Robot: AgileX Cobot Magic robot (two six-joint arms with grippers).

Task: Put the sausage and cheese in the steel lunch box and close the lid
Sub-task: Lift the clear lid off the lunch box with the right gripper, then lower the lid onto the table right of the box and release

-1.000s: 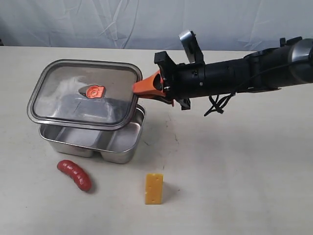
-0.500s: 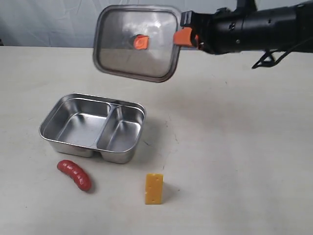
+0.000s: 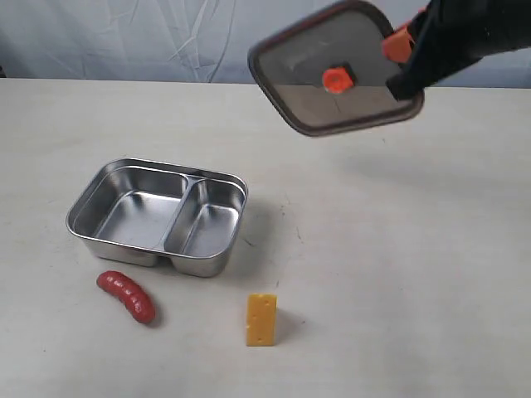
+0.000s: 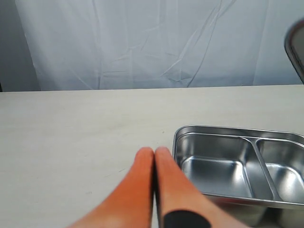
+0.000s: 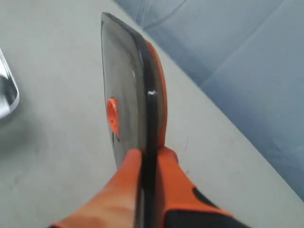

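Sausage (image 3: 126,296) lies at lower left of the exterior view on the bench (image 3: 398,249), just below the open steel lunch box (image 3: 124,253); the cheese (image 3: 261,319) lies to its right. Both are judged light. The glossy sausage may slip and is best pinched across its middle, the cheese across its flat faces. The lid (image 3: 336,79) is clamped by its edge in the right gripper (image 5: 146,159) jaws, upper right. The left gripper (image 4: 154,154) jaws are pressed together on nothing.

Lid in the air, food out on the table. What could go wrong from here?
1. The right gripper pinches the lid only at one edge, tilted, high above the table; it may slip or swing.
2. The cheese stands upright on a narrow end; it may topple when grasped.
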